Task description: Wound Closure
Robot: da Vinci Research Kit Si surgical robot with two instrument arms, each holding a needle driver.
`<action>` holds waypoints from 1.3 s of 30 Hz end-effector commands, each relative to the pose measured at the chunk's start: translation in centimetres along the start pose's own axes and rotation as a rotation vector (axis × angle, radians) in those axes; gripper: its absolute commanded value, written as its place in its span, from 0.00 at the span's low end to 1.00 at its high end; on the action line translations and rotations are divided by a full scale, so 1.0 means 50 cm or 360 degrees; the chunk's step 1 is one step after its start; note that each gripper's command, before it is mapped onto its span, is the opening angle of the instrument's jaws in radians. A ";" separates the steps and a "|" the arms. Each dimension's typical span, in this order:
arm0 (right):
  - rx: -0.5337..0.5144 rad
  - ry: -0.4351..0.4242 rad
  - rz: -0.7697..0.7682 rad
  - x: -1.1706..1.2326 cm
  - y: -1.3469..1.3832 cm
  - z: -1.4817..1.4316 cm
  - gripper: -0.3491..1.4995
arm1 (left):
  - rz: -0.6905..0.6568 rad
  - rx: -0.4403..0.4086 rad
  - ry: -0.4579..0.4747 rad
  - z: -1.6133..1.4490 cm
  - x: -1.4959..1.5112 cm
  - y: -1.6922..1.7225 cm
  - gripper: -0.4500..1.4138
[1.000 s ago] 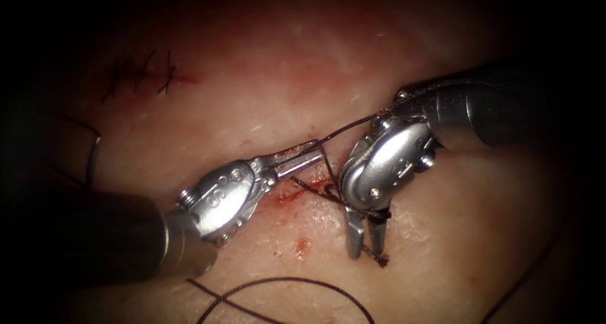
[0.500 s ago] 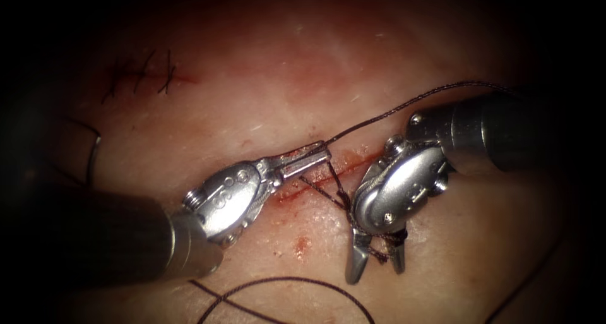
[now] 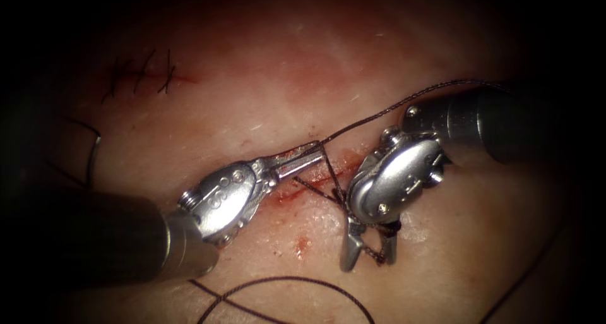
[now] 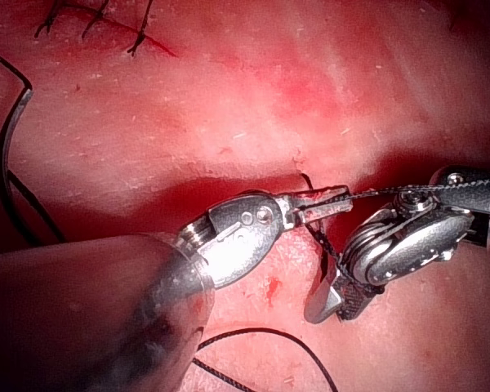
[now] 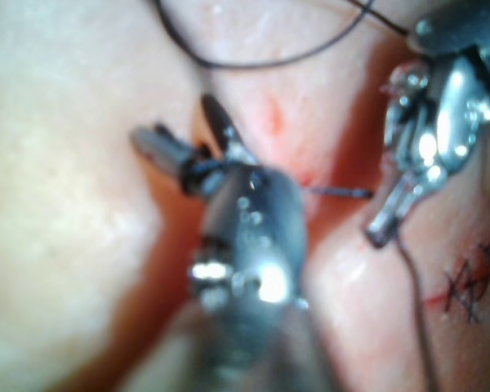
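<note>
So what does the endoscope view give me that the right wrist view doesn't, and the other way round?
Endoscope view: the curved needle lying on the tissue left of the cut, held by neither tool. Right wrist view: the right gripper from behind, fingers spread. Both: left gripper shut on the thread, thread wound around the open right gripper, old stitches.
</note>
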 end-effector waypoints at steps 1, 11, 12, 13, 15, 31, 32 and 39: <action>0.0001 0.0004 -0.0007 -0.0007 0.0011 0.0010 0.25 | -0.0007 -0.0001 0.0001 0.0006 -0.0020 0.0016 0.00; -0.0060 0.0166 0.0570 0.0006 0.0009 -0.0001 0.00 | -0.0008 -0.0009 0.0006 -0.0004 -0.0019 0.0011 0.00; -0.0087 0.0197 0.0567 0.0006 0.0009 -0.0005 0.00 | -0.0008 -0.0009 0.0005 -0.0005 -0.0020 0.0011 0.00; -0.0153 0.0265 0.0565 0.0004 0.0010 -0.0018 0.00 | -0.0006 -0.0005 0.0009 -0.0008 -0.0022 0.0014 0.00; -0.0251 0.0356 0.0601 -0.0005 0.0009 -0.0043 0.00 | -0.0017 -0.0004 0.0014 -0.0017 -0.0030 0.0026 0.00; -0.0723 0.0397 0.0870 -0.0093 -0.0028 -0.0143 0.00 | -0.0052 -0.0020 0.0019 -0.0057 -0.0052 0.0173 0.00; -0.0730 0.0396 0.0887 -0.0101 -0.0032 -0.0147 0.00 | -0.0058 -0.0022 0.0019 -0.0060 -0.0055 0.0180 0.00; -0.0764 0.0390 0.0934 -0.0140 -0.0048 -0.0171 0.00 | -0.0085 -0.0021 0.0020 -0.0070 -0.0085 0.0237 0.00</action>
